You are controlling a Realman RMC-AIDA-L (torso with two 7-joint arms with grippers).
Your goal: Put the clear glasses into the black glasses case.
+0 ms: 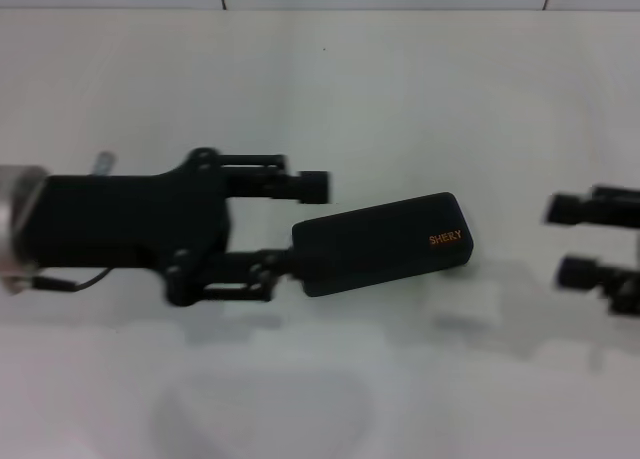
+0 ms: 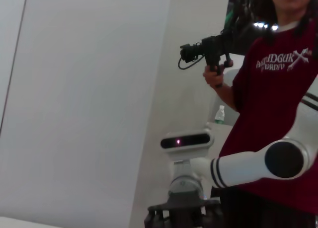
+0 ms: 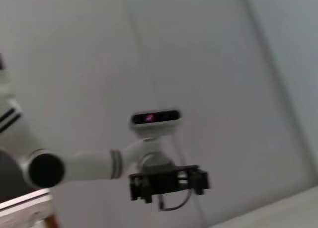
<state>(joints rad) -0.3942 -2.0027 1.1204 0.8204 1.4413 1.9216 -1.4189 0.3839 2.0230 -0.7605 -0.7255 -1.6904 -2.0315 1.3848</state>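
Observation:
The black glasses case (image 1: 385,242) lies shut on the white table in the head view, its orange lettering facing up near its right end. My left gripper (image 1: 305,225) is high above the case's left end and is open. Its upper finger sits clear beyond the case, while its lower finger is high above the case's left end. My right gripper (image 1: 570,241) is open to the right of the case, a short gap away from it. The clear glasses do not show in any view.
The white table (image 1: 320,89) runs back to a tiled wall. The left wrist view shows a person in a red shirt (image 2: 278,99) holding a camera behind the robot's right arm. The right wrist view shows the robot's left arm.

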